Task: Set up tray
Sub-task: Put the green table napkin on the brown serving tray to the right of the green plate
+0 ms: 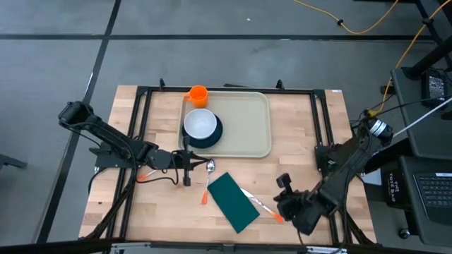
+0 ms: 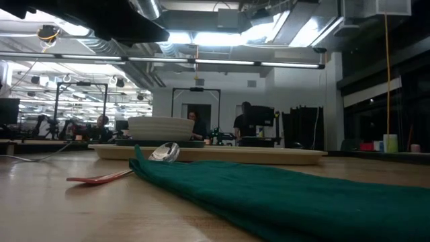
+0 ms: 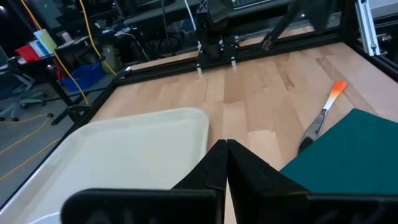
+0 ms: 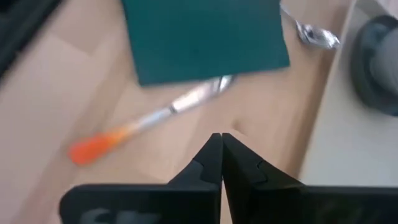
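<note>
Dark left arm reached in from the table's left side, left gripper (image 1: pixel 187 171) over bare wood just short of the tray's near-left corner; fingers pressed fully together, holding nothing. In the left wrist view the closed fingertips (image 3: pixel 225 163) met in a point with the tray's corner just beyond.

Cream tray (image 1: pixel 247 127) sat at the far-middle of the wooden table (image 1: pixel 296 148), long side across. Orange cup (image 1: pixel 198 95) stood at its far-left corner. Dark plate (image 1: pixel 212 137) with a white bowl (image 1: pixel 200 124) on it sat on the tray's left part, close to the left rim.

Spoon (image 1: pixel 209 169) with orange handle lay on the wood just near of the tray, bowl end toward the tray. Dark green napkin (image 1: pixel 232 202) lay beside it, angled, toward the near edge. Second orange-handled utensil (image 1: pixel 260 204) lay along the napkin's right edge, partly tucked under it; type hard to tell.

Right gripper (image 1: pixel 284 182) hung over the table's near-right area, just right of the napkin, fingers shut tight on nothing, well apart from the tray. Right wrist view showed closed fingertips (image 4: pixel 219 158) above bare wood, utensil and napkin ahead.
</note>
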Controlling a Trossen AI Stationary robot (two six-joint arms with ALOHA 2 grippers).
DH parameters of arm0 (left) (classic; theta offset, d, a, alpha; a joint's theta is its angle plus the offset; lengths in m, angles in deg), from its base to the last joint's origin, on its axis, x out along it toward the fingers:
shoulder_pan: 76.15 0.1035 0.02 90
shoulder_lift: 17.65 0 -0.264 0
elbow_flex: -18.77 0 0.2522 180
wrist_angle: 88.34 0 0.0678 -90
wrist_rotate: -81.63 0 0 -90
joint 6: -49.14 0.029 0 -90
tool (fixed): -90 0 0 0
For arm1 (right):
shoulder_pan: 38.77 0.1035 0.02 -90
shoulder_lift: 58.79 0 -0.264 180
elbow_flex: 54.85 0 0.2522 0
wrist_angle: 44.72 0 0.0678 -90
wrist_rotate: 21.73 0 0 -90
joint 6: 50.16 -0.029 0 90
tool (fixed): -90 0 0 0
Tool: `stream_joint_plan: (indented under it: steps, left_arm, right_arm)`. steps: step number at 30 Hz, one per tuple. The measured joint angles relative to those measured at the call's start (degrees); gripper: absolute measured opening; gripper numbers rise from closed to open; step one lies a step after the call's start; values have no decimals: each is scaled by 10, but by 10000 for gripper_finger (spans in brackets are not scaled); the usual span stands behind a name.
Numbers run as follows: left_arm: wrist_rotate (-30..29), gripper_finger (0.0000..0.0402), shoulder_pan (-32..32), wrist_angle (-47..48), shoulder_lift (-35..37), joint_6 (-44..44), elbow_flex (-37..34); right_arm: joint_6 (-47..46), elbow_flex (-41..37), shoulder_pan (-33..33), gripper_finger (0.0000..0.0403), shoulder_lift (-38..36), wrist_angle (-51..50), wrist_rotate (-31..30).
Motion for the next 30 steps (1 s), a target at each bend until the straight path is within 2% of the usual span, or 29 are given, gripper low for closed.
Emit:
stream_joint_plan:
  steps: [5,12,19,30]
  left_arm:
    - [0,3,0,0,0,0,0]
    - [0,5,0,-1,0,0,0]
    - [1,2,0,0,0,0,0]
    - [5,2,0,0,0,0,0]
  right_arm:
    - [-24,42,20,9,52,15,18]
    - [20,97,42,15,125,-19,12]
    - [22,97,45,62,144,-6,-37]
    - [22,97,39,185,145,14,-37]
